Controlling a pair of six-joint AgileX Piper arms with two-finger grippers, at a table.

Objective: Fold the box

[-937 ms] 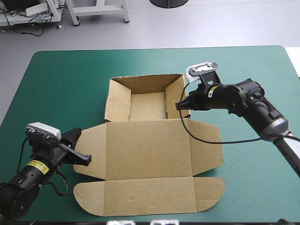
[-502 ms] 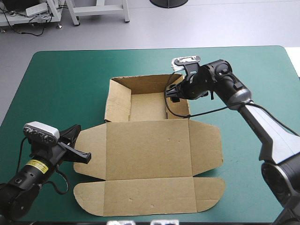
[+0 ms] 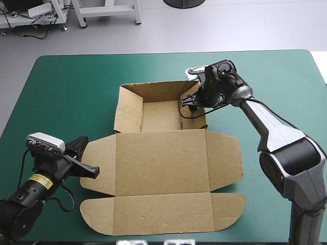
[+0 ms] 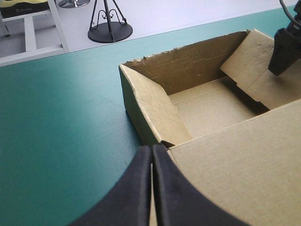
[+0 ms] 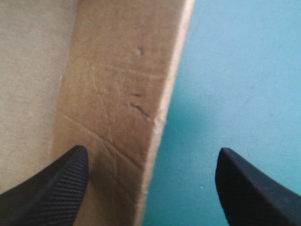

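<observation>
High view: teal-green tabletop [image 3: 76,76], brown box [image 3: 161,163] at its middle, tray walls raised at far end, lid flat toward near edge; right jaws released, astride tray's right wall; left jaws clenched, just beside lid's left flap.

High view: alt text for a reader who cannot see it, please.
A brown box lies on a teal-green table, far part raised into an open tray, lid flat toward the near edge. The right pincer stands open over the tray's right wall; the left pincer, shut, sits beside the lid's left flap.
</observation>
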